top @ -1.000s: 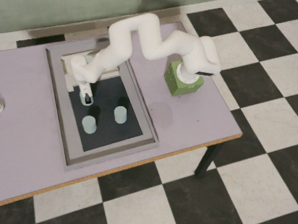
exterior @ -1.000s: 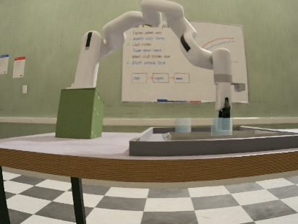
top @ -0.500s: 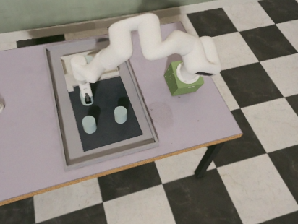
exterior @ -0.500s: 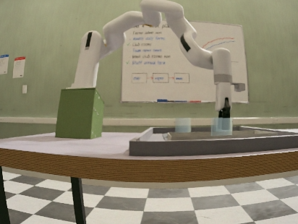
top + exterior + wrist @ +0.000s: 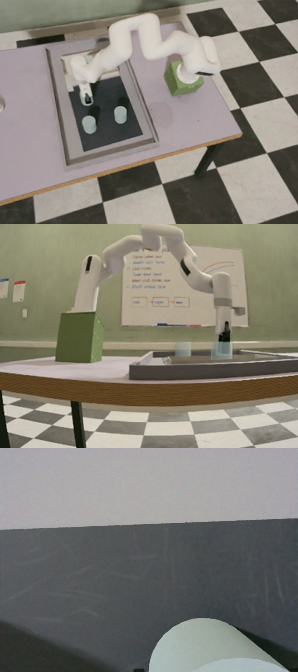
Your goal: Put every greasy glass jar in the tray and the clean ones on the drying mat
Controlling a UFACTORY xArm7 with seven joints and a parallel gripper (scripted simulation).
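Observation:
My gripper [image 5: 87, 97] [image 5: 223, 340] points down with its fingers at the rim of a pale glass jar [image 5: 200, 645] at the back left of the dark mat [image 5: 108, 136] [image 5: 100, 573], and it is shut on that jar. The jar looks upright and low over the mat; whether it touches is unclear. Two more upright jars stand on the mat, one front left [image 5: 89, 125] and one right [image 5: 120, 115] [image 5: 183, 350]. Part of a pale bluish shape, seemingly a jar [image 5: 89, 58], shows in the cream tray behind my arm. No grease can be told by looking.
A grey raised frame [image 5: 58, 108] [image 5: 181, 372] surrounds the mat and tray. My arm's green base block [image 5: 181, 84] [image 5: 77, 337] stands right of it in the top view. A small pale thing [image 5: 1, 107] is at that view's left edge.

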